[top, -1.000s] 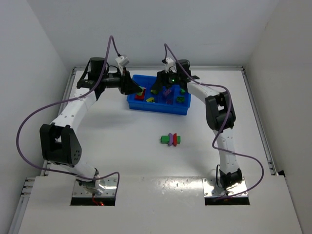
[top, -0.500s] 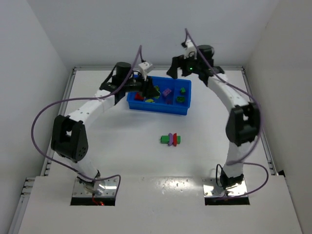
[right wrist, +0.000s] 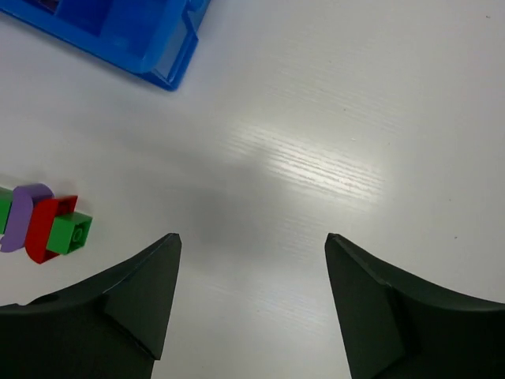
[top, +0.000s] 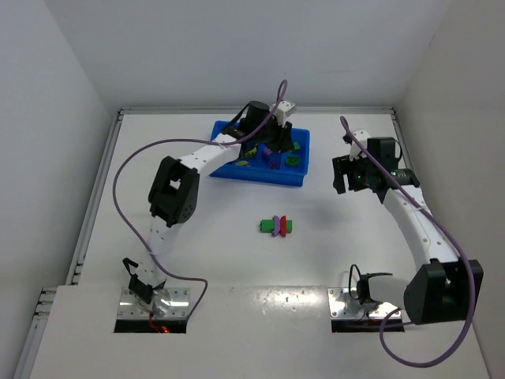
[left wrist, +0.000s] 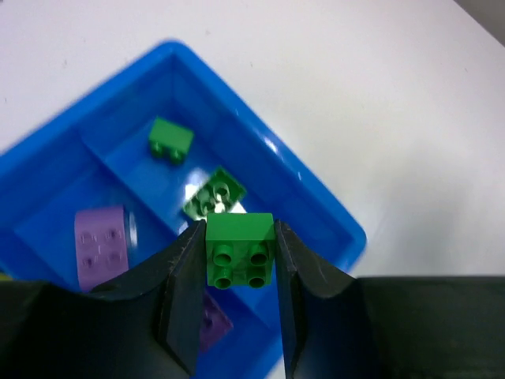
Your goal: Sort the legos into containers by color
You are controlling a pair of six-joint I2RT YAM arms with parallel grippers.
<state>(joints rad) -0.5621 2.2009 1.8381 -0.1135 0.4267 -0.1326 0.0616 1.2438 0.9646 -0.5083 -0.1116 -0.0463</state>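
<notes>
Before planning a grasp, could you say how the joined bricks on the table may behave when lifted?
The strip looks rigid plastic, so it probably won't flop. Its pieces sit unevenly, so a pinch at one end may snap it apart. Flat-sided, unlikely to roll.

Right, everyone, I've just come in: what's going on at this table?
This is a colour-sorting job. The left end effector is shut on a small green plastic brick, holding it over the bright blue divided plastic tray, above the compartment where two green bricks lie. The right end effector is open and empty over the white table, to the tray's right. A joined strip of green, purple and red bricks lies unsorted on the table.
</notes>
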